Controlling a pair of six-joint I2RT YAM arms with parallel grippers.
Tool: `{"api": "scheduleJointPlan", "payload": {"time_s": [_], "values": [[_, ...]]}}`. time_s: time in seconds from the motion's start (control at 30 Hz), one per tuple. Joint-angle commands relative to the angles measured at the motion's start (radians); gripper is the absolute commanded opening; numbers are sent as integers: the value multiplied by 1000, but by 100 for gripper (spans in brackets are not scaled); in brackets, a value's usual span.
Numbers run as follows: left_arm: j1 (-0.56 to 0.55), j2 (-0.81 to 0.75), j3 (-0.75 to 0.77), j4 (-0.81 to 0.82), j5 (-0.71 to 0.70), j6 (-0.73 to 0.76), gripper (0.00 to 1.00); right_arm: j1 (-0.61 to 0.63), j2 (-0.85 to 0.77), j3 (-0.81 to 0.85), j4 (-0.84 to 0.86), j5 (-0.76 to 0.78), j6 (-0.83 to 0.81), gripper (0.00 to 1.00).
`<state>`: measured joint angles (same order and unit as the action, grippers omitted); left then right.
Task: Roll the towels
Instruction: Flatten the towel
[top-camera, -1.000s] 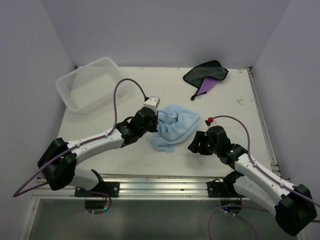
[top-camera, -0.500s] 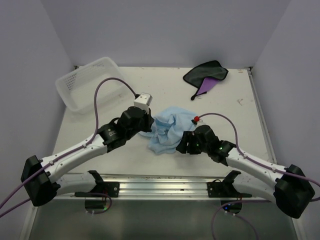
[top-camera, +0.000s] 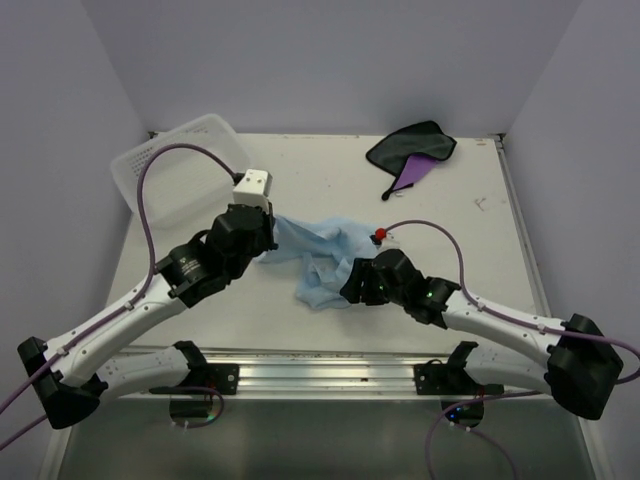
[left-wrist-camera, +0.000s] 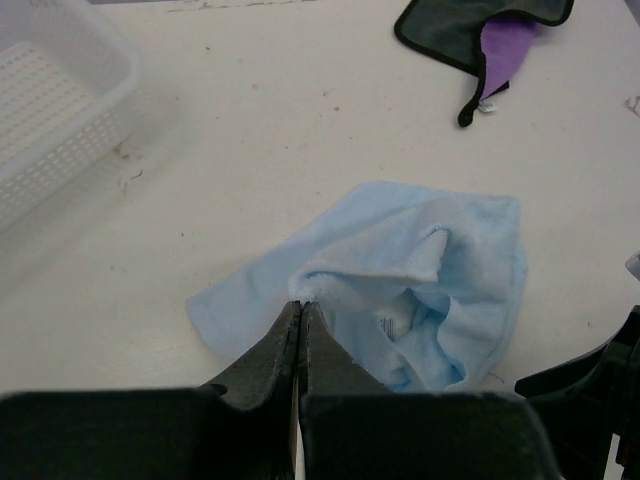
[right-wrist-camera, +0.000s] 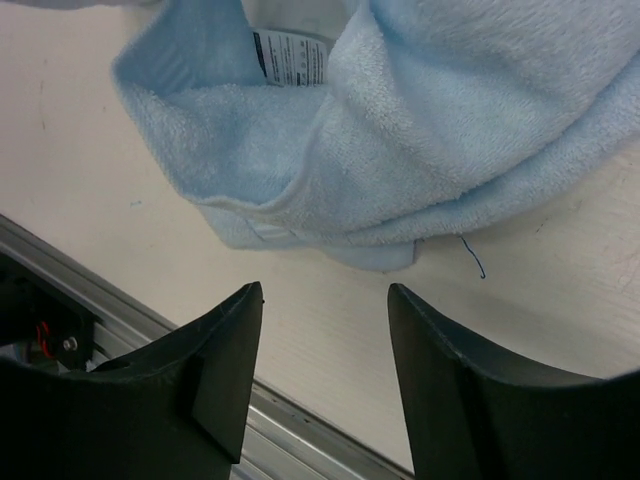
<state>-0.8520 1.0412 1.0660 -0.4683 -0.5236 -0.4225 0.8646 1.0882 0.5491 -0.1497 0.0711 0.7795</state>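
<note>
The left pincer (left-wrist-camera: 300, 318) is seen clamped shut on a fold of the light blue towel (left-wrist-camera: 440, 290), the rest of which is spread in a crumpled heap ahead of its tips and to their right. The right pincer (right-wrist-camera: 325, 292) is held wide, with nothing between its jaws. The same towel's near hem and its care label (right-wrist-camera: 290, 55) lie just beyond the tips, apart from them. The purple towel (top-camera: 412, 150), loosely folded with its dark face mostly up, is left well beyond both pincers and touched by neither. The white basket (top-camera: 170, 165) stands beyond the left pincer, off to its left. No roll has been formed. The light blue towel is judged to need flattening before it can be rolled, and the purple towel is not yet handled, so the task is reckoned near its start.
</note>
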Motion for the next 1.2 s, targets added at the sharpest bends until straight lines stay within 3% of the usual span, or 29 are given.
{"api": "scheduleJointPlan", "payload": {"time_s": [0.0, 0.27, 0.57, 0.83, 0.93, 1.07, 1.17], "values": [[-4, -44, 35, -59, -104, 27, 0, 10, 33, 70, 24, 85, 70, 59], [-2, -55, 6, -41, -76, 39, 0, 57, 131, 205, -54, 228, 242, 61], [-2, -64, -12, -10, -69, 79, 0, 102, 258, 343, -129, 280, 276, 61], [-2, -96, 2, -23, -96, 126, 0, 149, 400, 347, -165, 358, 389, 62], [-2, -102, 5, -33, -114, 143, 0, 151, 414, 330, -149, 360, 400, 48], [-2, -125, -3, -33, -134, 154, 0, 151, 420, 333, -145, 366, 395, 11], [-4, -139, -12, -33, -154, 160, 0, 151, 398, 344, -169, 374, 362, 0]]}}
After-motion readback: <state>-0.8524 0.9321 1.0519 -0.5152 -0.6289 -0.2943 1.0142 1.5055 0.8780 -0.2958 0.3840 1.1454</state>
